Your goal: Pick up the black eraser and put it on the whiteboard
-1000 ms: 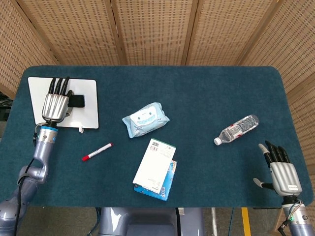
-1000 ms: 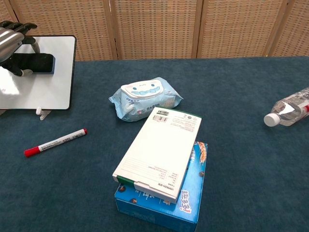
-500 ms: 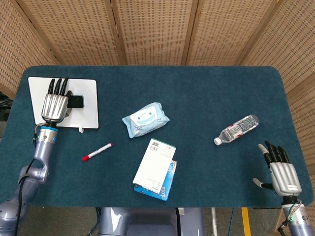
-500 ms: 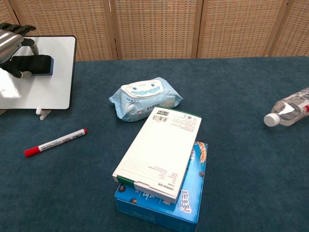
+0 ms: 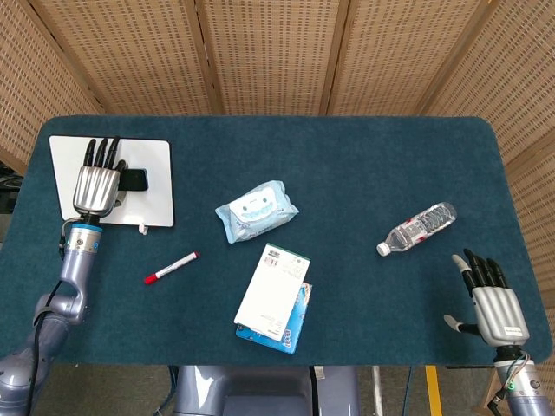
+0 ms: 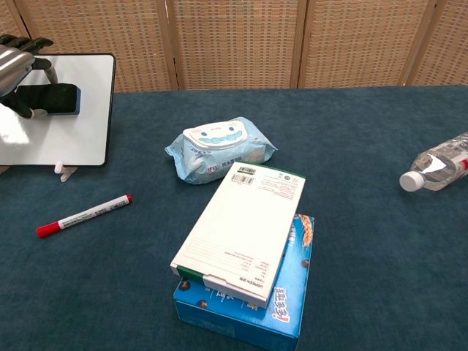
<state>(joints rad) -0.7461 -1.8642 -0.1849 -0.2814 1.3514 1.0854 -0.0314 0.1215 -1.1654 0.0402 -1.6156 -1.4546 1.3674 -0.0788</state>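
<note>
The black eraser (image 5: pixel 134 179) (image 6: pixel 51 99) is over the white whiteboard (image 5: pixel 156 195) (image 6: pixel 80 139) at the table's far left. My left hand (image 5: pixel 95 184) (image 6: pixel 13 62) hovers over the board just left of the eraser, fingers stretched out straight and thumb against the eraser's near edge. It grips the eraser. My right hand (image 5: pixel 496 303) hovers at the table's near right corner with fingers spread and empty; only the head view shows it.
A pack of wet wipes (image 5: pixel 256 211) (image 6: pixel 219 148) lies mid-table. A red-capped marker (image 5: pixel 171 268) (image 6: pixel 84 215) lies below the board. A white box on a blue box (image 5: pixel 273 297) (image 6: pixel 245 248) sits near the front. A water bottle (image 5: pixel 418 228) (image 6: pixel 439 170) lies at right.
My left hand has drifted slightly left together with the eraser, which stays over the whiteboard. The right hand has barely moved.
</note>
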